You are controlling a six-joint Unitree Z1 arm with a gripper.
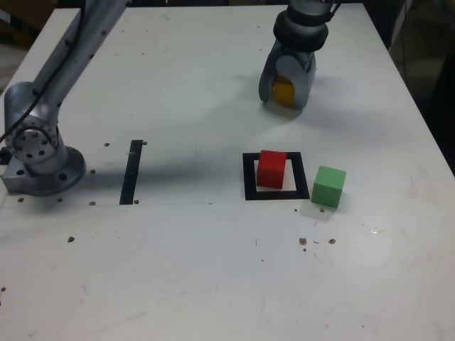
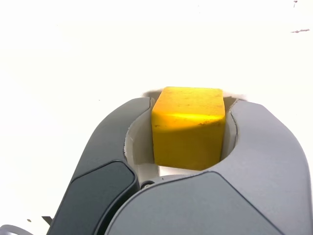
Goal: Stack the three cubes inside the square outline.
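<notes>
At the far side of the table, my gripper (image 1: 284, 99) reaches down over the yellow cube (image 1: 283, 90). In the wrist view the cube (image 2: 188, 127) fills the space between the two grey jaws of the gripper (image 2: 190, 101), which press against its sides; it rests on the white tabletop. The red cube (image 1: 271, 168) stands inside the square outline (image 1: 249, 177). Just outside the outline, on the exterior view's right, sits the green cube (image 1: 329, 186).
A narrow black strip (image 1: 132, 171) lies on the exterior view's left of the outline. The arm's metal base (image 1: 39, 160) is bolted at the table's left edge. The white table (image 1: 213, 270) ends close on the right, past the green cube.
</notes>
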